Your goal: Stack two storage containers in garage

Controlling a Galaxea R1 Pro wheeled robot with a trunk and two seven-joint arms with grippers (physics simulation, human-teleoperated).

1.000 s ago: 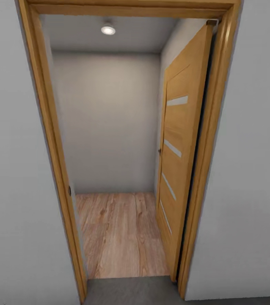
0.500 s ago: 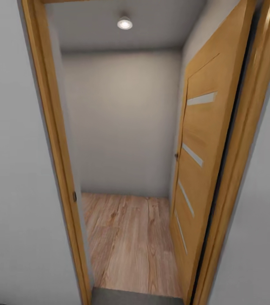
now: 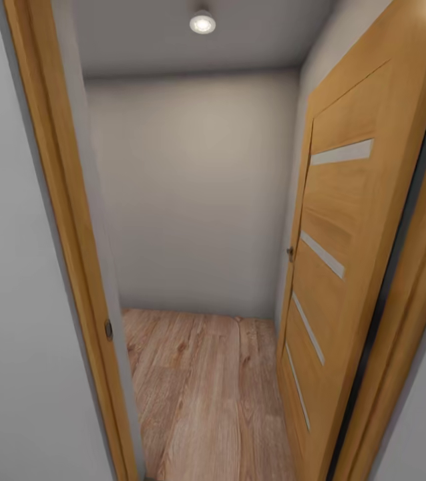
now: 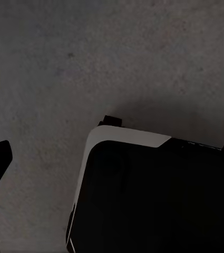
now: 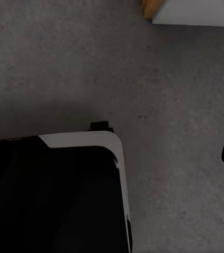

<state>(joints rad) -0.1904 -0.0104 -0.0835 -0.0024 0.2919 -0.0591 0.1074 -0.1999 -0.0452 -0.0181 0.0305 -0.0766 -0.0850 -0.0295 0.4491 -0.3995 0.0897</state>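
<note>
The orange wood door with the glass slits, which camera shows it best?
The head view: the open door stands at the right of the doorway, its four glass slits and knob visible. The right wrist view catches just an orange-wood corner above the grey concrete floor; whether that is door or frame is unclear.

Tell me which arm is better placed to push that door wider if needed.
Right, probably. The open door stands on the robot's right, and the right wrist view shows the foot of the door frame nearby on the grey floor.
</note>
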